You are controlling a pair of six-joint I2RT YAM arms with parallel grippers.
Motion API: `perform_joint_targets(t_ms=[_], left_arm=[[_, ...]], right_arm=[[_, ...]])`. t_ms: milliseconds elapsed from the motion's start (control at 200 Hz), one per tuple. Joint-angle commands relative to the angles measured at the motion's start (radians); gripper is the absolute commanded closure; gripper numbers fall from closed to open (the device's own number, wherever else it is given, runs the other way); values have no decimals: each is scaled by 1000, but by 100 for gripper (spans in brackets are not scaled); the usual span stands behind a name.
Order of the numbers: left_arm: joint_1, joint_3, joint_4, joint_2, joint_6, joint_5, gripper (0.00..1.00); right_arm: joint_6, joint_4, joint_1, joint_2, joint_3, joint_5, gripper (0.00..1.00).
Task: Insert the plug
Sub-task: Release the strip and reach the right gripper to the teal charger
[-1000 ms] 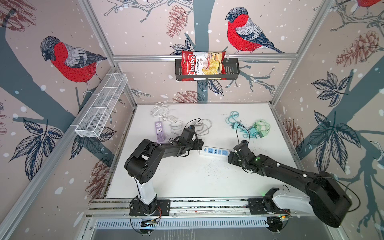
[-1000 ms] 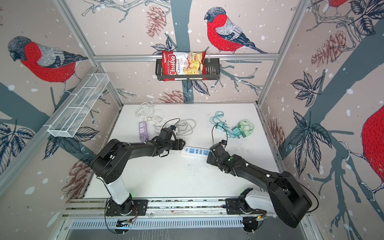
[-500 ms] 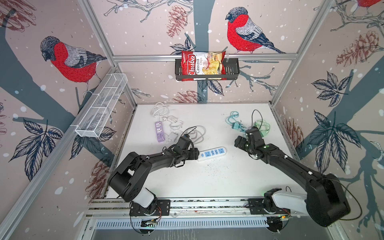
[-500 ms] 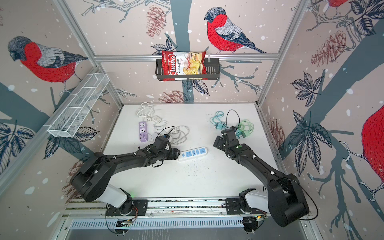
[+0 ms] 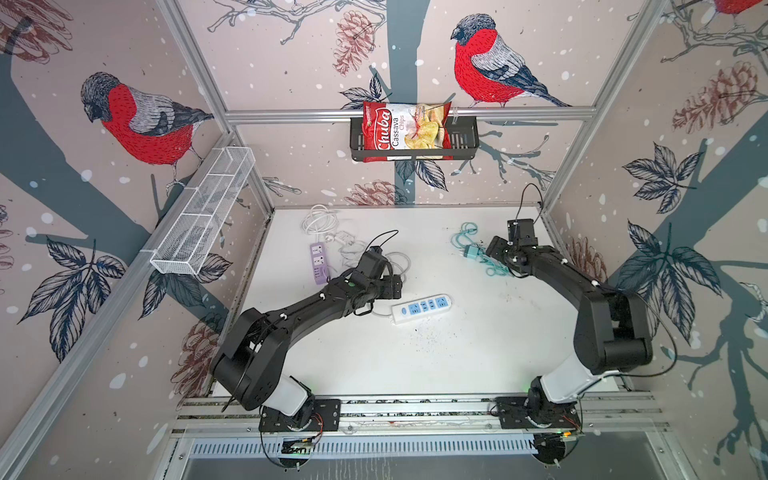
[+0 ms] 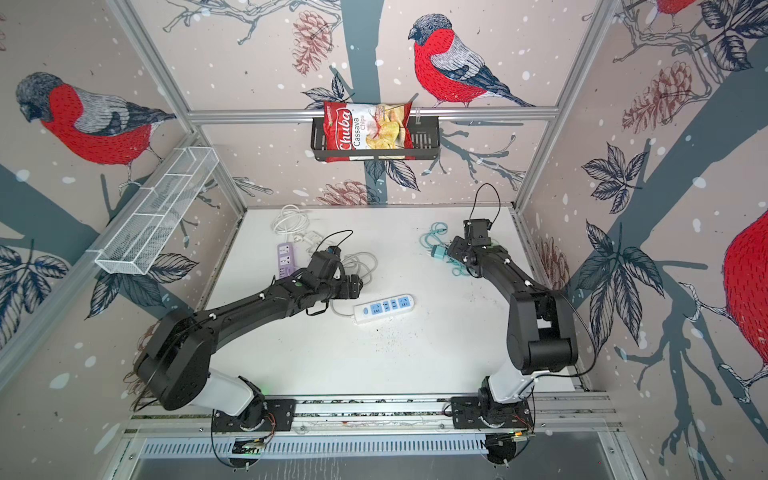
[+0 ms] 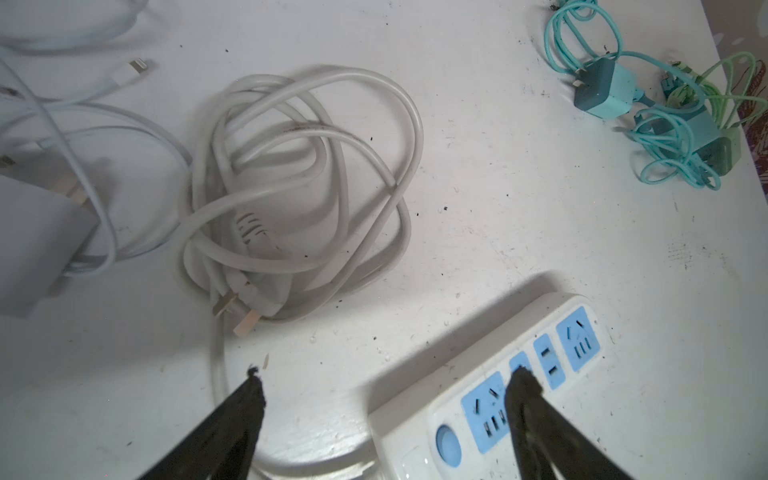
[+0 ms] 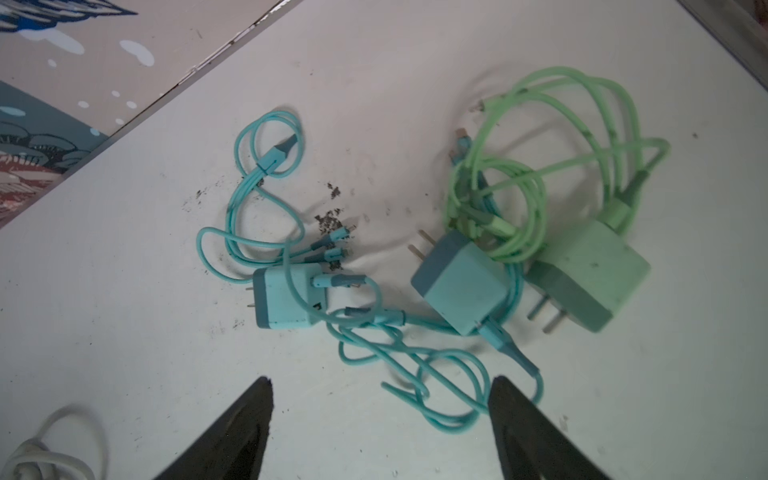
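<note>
A white power strip (image 5: 422, 309) (image 6: 384, 308) with blue sockets lies mid-table. My left gripper (image 5: 395, 286) (image 7: 387, 376) hangs open just left of it. One fingertip (image 7: 521, 380) hovers over the strip (image 7: 540, 332), and nothing is between the jaws. Three charger plugs lie tangled in their cables at the far right: two teal plugs (image 8: 286, 301) (image 8: 461, 282) and a green one (image 8: 590, 274). My right gripper (image 5: 492, 249) (image 8: 382, 384) is open above their teal cable loops (image 8: 440, 374), holding nothing. In both top views a teal plug (image 5: 471, 252) (image 6: 438, 252) lies just left of that gripper.
The strip's coiled white cord (image 7: 299, 187), with its own plug (image 7: 245, 303), lies by the left gripper. A purple power strip (image 5: 318, 257) and thin white cables (image 5: 320, 218) lie at the far left. A black basket (image 5: 465, 137) with a chips bag and a wire basket (image 5: 203, 212) hang on the walls.
My right arm has left the power strip and swung to the far right, over the teal chargers. The left gripper has opened wider and drawn back slightly from the strip.
</note>
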Motion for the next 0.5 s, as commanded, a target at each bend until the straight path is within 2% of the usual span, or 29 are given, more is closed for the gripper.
perform_joint_targets(t_ms=[0,205,495], left_arm=[[0,9,-54,-18,26,-41,9],[0,-15,-100,-98,25,-64,9],[-1,-45,-143,-192,-3,-76,9]], right_arm=[[-51,-22,28,43,52,-16,19],[-48,-18,111,94,94,-23,27],[-17,-35,140,234,195,-11,28]])
